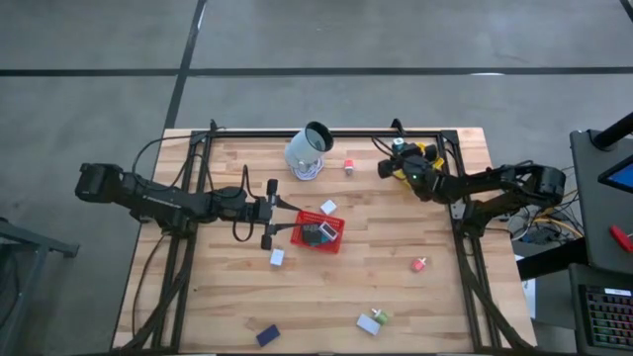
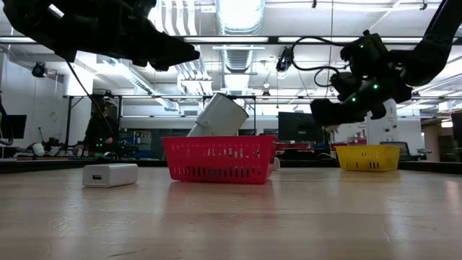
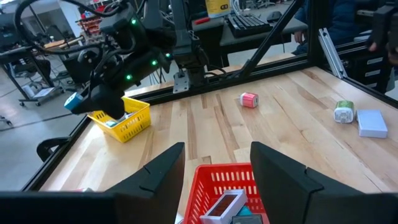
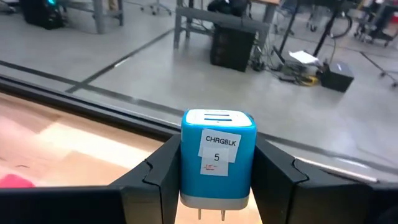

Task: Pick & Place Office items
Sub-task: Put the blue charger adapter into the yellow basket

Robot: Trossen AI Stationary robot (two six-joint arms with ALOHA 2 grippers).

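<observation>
The left gripper (image 1: 269, 212) hung with jaws released over the red tray's (image 1: 336, 238) edge. Right of it, the right gripper (image 4: 217, 180) clenched a blue charger (image 4: 217, 155) (labelled CHRGBLK 5) above the yellow tray (image 3: 134, 121).

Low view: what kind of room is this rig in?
Most likely a robotics lab or workshop: strip lights under an open ceiling, benches with monitors behind the table, and a person working at the back.
</observation>
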